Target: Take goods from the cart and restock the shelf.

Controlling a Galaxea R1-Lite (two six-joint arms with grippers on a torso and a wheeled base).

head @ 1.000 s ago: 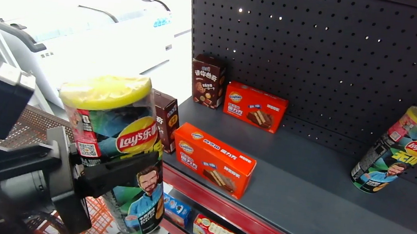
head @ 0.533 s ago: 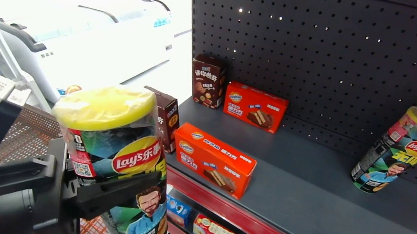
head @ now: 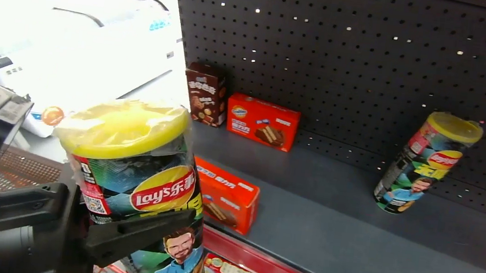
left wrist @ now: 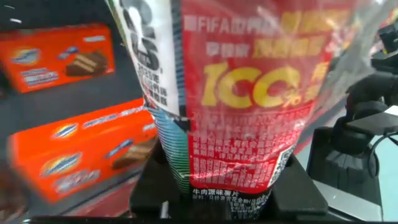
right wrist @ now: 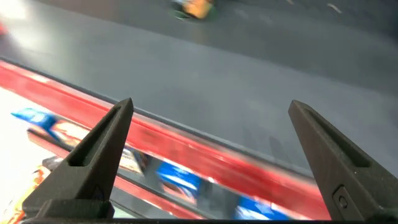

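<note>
1. At the lower left of the head view, the left gripper (head: 123, 221) has its fingers clamped across the middle of the held chip can (head: 142, 175). The can is upright with its yellow lid up. It is off the shelf (head: 329, 219), out in front of the red front edge (head: 282, 269) and beside the front orange box (head: 229, 197).
2. Change: since half a second ago the whole head picture has slid left. The brown box (head: 206, 93), the rear orange box (head: 263, 121) and the shelved can (head: 427, 164) all shift together, so the camera has moved and the goods have not.
3. The held can keeps nearly the same spot in that picture, so the arm is travelling with the robot. Compared with a second ago it looks nearer the camera.
4. The right gripper (right wrist: 211, 162) has its fingers spread wide with nothing between them, over the shelf's red edge.
5. Judgement: this is the carry phase and the can is not yet placed. The shift brings more bare shelf between the front orange box and the shelved can into reach, which is the likely set-down spot.
</note>
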